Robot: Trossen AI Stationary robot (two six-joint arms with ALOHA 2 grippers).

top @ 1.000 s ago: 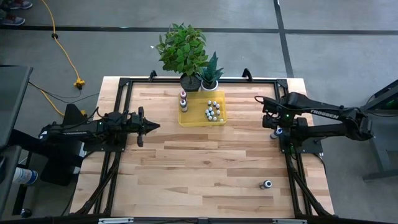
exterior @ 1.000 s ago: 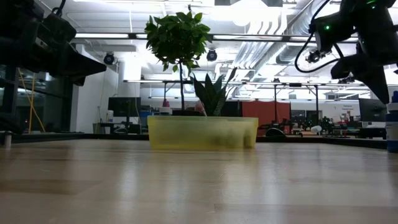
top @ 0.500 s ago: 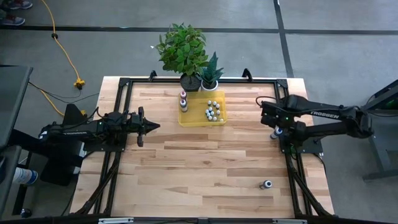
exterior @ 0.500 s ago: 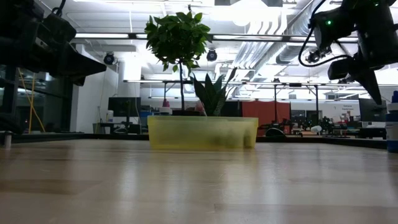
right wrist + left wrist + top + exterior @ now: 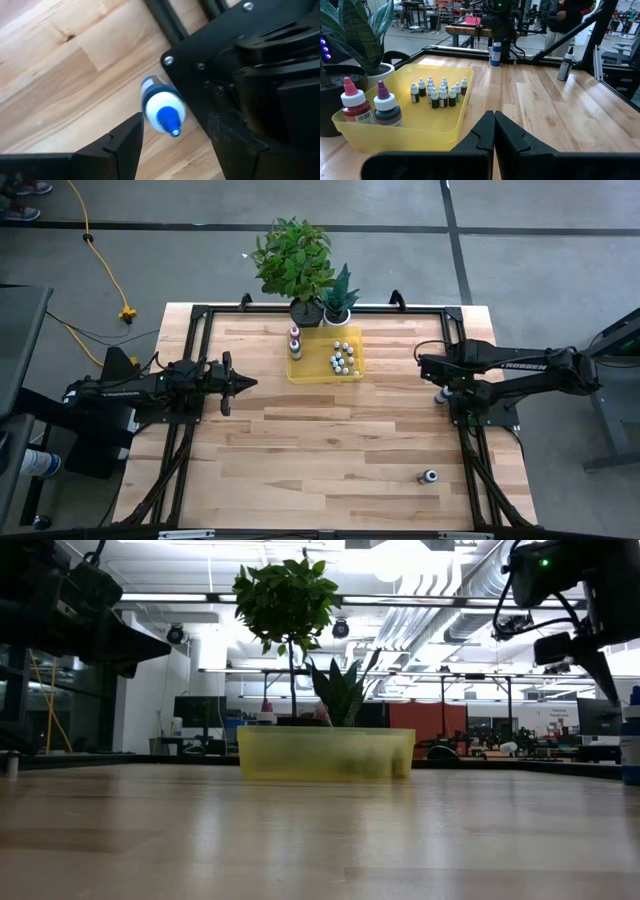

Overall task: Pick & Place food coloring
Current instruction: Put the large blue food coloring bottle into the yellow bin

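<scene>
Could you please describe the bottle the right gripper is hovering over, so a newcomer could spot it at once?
Start at the yellow tray before the plants, then cross to the table's right edge. There, under the open right gripper, stands the blue-capped bottle, upright beside the arm's black base. Unlike the lone bottle standing nearer the front edge, it has a blue cap.

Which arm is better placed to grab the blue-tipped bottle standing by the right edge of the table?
The right arm. Its open gripper hangs directly above the blue-tipped bottle, while the left gripper, shut, waits across the table.
</scene>
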